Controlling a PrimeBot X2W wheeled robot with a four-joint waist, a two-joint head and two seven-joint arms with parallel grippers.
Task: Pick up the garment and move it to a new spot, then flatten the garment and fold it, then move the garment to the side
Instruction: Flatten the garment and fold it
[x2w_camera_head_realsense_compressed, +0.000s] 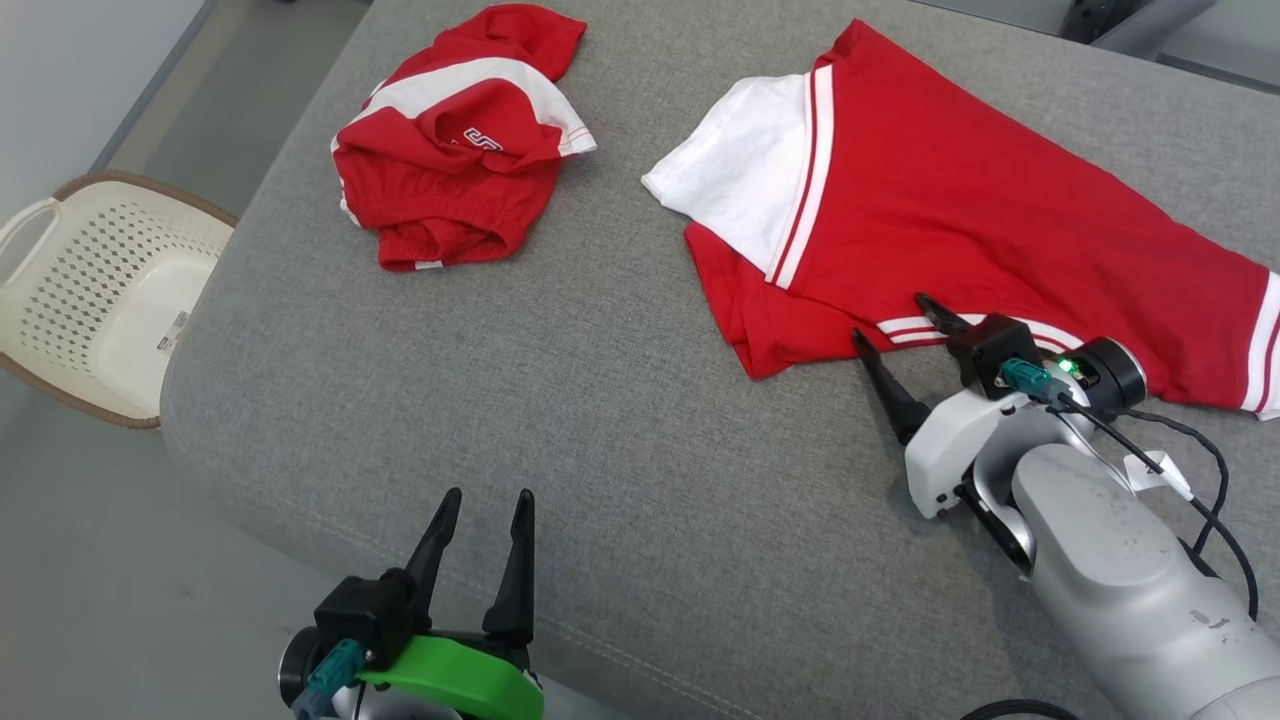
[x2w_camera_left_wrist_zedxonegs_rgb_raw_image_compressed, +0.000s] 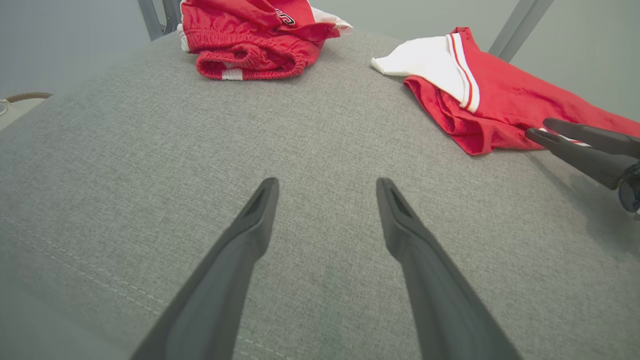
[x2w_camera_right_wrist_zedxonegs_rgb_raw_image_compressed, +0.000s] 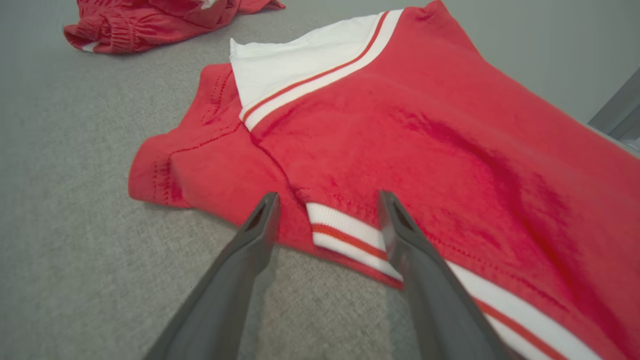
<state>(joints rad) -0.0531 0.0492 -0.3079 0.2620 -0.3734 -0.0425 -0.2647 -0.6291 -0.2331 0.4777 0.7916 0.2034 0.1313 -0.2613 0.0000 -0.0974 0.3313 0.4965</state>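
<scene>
The garment is a red shirt with white panels and striped trim, lying partly spread on the right of the grey cushioned surface. My right gripper is open at its near striped hem. In the right wrist view the hem lies between the two fingers of the right gripper, which hold nothing. My left gripper stands open near the front edge, over bare cushion. The left wrist view shows the garment to the right, with the right gripper at its edge.
A second red and white garment lies crumpled at the far left of the cushion. A cream perforated laundry basket stands on the floor off the cushion's left edge. Bare grey cushion stretches between the two garments.
</scene>
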